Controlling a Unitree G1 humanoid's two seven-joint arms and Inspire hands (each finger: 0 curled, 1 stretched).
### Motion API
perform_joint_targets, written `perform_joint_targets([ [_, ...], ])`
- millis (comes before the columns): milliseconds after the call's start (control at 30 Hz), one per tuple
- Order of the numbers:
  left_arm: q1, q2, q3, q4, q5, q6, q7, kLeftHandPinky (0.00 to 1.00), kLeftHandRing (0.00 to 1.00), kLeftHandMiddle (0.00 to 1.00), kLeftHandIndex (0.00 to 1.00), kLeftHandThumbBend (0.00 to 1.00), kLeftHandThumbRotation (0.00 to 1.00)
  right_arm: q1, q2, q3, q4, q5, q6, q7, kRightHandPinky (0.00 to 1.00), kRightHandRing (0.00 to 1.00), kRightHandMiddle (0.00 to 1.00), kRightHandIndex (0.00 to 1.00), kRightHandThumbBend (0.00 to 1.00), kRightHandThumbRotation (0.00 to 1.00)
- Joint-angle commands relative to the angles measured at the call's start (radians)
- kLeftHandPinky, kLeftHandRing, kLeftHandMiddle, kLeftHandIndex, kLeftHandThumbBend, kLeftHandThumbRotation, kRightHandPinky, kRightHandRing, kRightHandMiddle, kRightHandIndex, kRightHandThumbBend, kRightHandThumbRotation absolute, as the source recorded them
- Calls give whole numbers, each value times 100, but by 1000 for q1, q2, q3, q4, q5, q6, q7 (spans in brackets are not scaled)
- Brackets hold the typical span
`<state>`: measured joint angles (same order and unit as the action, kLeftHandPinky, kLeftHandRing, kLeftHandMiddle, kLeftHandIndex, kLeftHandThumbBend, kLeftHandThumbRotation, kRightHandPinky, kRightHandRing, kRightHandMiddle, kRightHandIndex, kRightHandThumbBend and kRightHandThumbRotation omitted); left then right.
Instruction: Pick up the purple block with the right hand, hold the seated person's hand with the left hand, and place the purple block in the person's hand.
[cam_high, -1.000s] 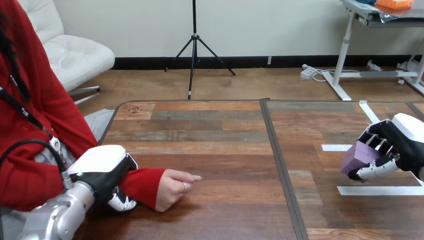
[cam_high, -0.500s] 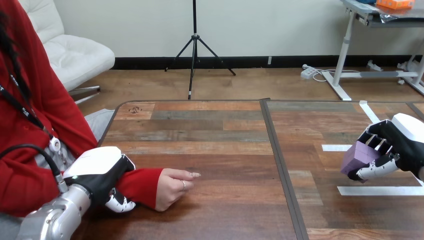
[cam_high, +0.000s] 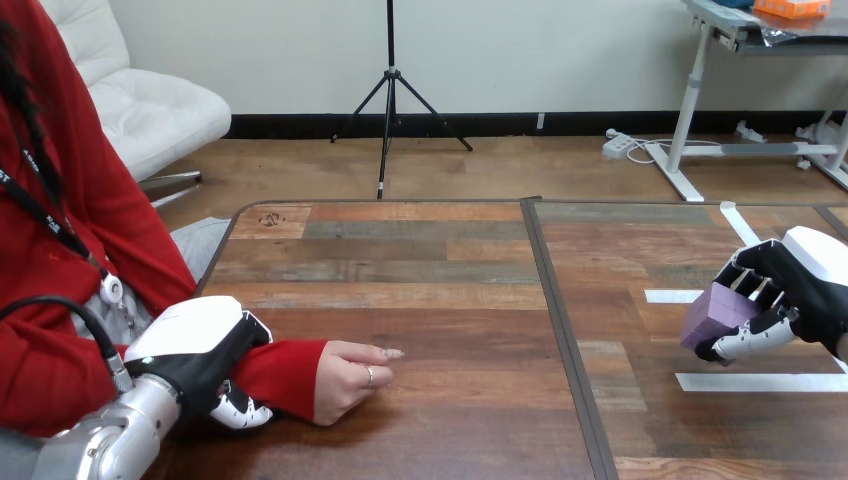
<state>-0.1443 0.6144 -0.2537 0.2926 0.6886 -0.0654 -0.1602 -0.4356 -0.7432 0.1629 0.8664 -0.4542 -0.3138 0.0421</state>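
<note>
At the right edge of the table my right hand is shut on the purple block, fingers over its top and thumb under it, just above the wood. At the lower left my left hand is curled round the person's forearm, over the red sleeve just behind the wrist. The person's hand rests on the table as a loose fist, knuckles toward the middle, with nothing in it.
White tape strips mark the table's right part, around the block. A dark seam runs from front to back through the middle of the table. The person sits at the left side.
My left hand has stayed in place on the red sleeve. The person's hand and my right hand with the block have stayed where they were.
</note>
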Motion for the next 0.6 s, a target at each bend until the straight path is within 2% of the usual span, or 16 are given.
perform_joint_targets([
  [0,-19,14,14,-57,-14,-28,9,31,38,42,43,75,0,-59,-10,-11,-28,0,-21,-22,43,45,49,51,73,0],
  [333,-19,16,17,-47,-20,-55,23,40,45,49,49,77,0,-58,-9,-16,-32,7,-10,-12,43,46,50,51,72,0],
  [567,-17,19,17,-53,-21,-54,15,45,51,54,53,78,0,-57,-10,-18,-30,9,-12,-13,42,44,49,51,72,0],
])
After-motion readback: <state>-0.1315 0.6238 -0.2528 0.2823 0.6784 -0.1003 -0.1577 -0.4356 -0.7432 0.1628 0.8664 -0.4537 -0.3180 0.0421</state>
